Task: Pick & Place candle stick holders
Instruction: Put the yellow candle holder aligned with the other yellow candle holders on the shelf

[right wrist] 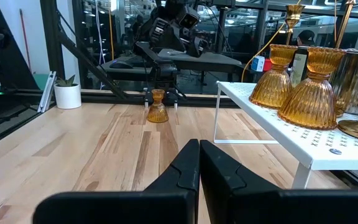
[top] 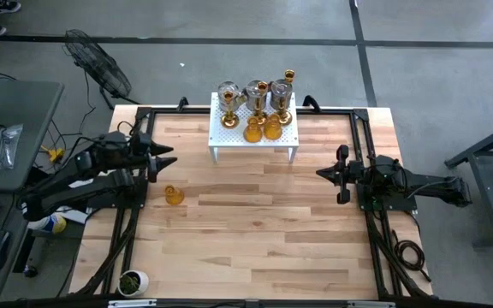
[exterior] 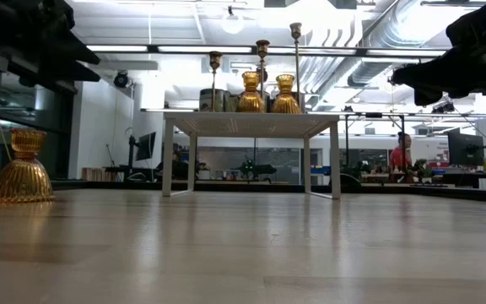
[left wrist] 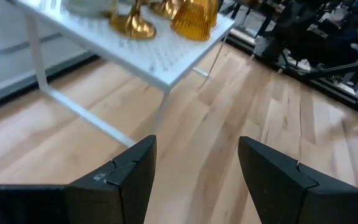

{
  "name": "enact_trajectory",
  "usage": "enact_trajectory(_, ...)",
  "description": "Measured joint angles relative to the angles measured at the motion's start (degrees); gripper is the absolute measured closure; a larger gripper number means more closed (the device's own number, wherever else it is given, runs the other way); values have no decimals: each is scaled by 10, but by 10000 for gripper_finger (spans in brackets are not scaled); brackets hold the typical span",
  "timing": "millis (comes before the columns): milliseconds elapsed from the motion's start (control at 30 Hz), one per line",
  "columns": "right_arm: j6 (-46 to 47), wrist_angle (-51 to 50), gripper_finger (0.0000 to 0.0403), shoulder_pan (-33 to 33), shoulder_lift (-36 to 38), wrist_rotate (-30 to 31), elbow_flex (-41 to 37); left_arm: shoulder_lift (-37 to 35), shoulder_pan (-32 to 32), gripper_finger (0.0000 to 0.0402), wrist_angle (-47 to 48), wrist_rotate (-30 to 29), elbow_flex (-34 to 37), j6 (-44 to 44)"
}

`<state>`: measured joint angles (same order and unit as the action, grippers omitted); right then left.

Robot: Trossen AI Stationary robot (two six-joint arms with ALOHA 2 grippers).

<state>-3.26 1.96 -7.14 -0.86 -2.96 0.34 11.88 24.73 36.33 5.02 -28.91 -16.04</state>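
One amber glass candle stick holder (top: 174,195) stands alone on its wide ribbed foot on the table's left side, also visible in the low view (exterior: 22,169) and the right wrist view (right wrist: 158,107). Several more holders, silver goblets (top: 256,91), gold stemmed ones (top: 289,79) and amber cups (top: 272,128), stand on the white perforated stand (top: 253,141) at the far middle. My left gripper (left wrist: 196,149) is open and holds nothing; it hangs above the table's left edge (top: 168,156), a little to the far side of the lone holder. My right gripper (right wrist: 199,146) is shut at the table's right side (top: 322,174).
A small white pot with a green plant (top: 132,281) sits at the near left corner. Black frame rails (top: 366,205) run along both sides of the table. Bare wood (top: 255,231) spans the middle and near part. A person (exterior: 399,156) shows far off in the room.
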Motion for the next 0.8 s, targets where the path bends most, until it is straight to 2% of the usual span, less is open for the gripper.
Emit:
enact_trajectory(233,0,0,399,0,0,0,0,4,-3,178,52,6,-2,-113)
enact_trajectory(367,0,0,399,0,0,0,0,22,-41,178,55,-12,-3,-196)
enact_trajectory(533,0,0,399,0,0,0,0,66,-125,178,124,-81,-34,-312)
enact_trajectory(667,0,0,399,0,0,0,0,111,-205,178,195,-157,-65,-376)
enact_trajectory(800,0,0,399,0,0,0,0,152,-290,178,213,-219,-87,-418)
